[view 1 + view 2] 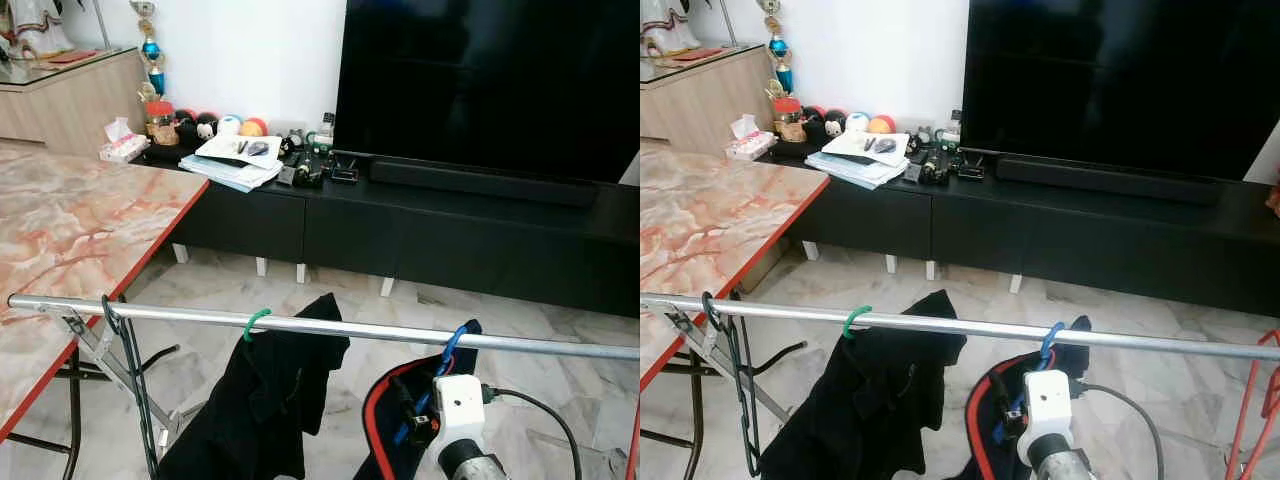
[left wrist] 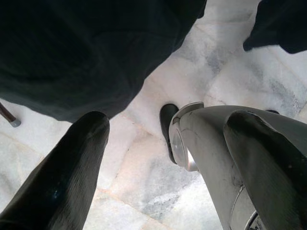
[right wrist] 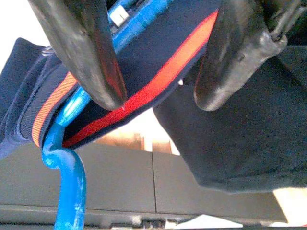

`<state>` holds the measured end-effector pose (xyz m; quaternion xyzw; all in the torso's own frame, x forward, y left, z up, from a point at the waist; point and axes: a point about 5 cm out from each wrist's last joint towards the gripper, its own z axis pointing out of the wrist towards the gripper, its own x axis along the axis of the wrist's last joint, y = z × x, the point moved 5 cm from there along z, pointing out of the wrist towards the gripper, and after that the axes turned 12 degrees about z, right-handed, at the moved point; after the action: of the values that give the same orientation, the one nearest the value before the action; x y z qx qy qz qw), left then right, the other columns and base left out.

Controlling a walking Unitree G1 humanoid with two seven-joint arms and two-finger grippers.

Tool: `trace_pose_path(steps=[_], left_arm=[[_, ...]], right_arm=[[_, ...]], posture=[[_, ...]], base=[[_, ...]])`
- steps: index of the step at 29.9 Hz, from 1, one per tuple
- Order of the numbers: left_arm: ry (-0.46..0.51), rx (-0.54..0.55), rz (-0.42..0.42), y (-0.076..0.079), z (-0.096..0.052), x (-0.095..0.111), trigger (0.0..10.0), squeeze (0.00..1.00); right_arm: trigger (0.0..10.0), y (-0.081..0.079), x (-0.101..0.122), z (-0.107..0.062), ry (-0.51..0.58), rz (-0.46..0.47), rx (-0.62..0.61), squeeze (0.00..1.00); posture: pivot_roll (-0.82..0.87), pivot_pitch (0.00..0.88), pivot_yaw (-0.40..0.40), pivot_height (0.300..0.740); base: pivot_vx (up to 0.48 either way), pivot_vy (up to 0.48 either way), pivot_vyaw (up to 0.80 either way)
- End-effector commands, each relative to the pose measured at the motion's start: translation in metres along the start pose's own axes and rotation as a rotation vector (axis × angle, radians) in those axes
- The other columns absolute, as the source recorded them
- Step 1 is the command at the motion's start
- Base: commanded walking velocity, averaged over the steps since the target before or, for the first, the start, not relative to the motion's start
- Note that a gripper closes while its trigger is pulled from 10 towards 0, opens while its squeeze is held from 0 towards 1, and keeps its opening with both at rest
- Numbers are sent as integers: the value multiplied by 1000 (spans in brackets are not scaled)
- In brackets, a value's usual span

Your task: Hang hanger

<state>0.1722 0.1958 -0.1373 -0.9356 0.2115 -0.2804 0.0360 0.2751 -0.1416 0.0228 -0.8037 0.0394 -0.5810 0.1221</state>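
Note:
A silver rail (image 1: 340, 328) runs across in front of me. A blue hanger (image 1: 455, 345) has its hook over the rail and carries a navy garment (image 1: 380, 425) with red trim. My right gripper (image 3: 160, 103) is just below the hook, under the rail. It is open, with the hanger neck (image 3: 136, 24) outside its fingers and the red-trimmed collar (image 3: 153, 86) showing between them. To the left, a green hanger (image 1: 255, 322) holds a black garment (image 1: 270, 400). My left gripper (image 2: 165, 124) hangs low beside the black garment, open with nothing between its fingers.
A dark bare hanger (image 1: 112, 318) hangs at the rail's left end and a red one (image 1: 1265, 400) at its right. A marble-topped table (image 1: 70, 230) stands on the left. Behind the rail are a black TV cabinet (image 1: 420, 230) and a large TV (image 1: 490, 80).

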Motion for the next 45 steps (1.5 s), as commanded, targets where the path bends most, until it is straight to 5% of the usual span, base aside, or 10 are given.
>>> trace_pose_path(steps=[1,13,29,38,45], left_arm=[[-55,-39,16,9,-2,-14,10000,0],[-55,-38,20,9,-2,-14,10000,0],[-56,-35,25,8,-2,-14,10000,0],[-56,-37,26,8,-2,-14,10000,0],[-55,-37,24,7,-2,-13,10000,0]], right_arm=[[10000,8,5,-5,28,-5,-44,0],[10000,20,5,-10,61,-7,-138,0],[10000,37,33,-25,204,-5,-279,0],[10000,43,23,-26,162,-3,-322,0],[10000,62,17,-24,115,-33,-417,0]], posture=[[163,0,-32,740],[165,0,-33,740],[160,0,-33,740],[160,0,-32,740],[163,0,-32,740]], base=[[0,0,0],[0,0,0],[0,0,0],[0,0,0],[0,0,0]])
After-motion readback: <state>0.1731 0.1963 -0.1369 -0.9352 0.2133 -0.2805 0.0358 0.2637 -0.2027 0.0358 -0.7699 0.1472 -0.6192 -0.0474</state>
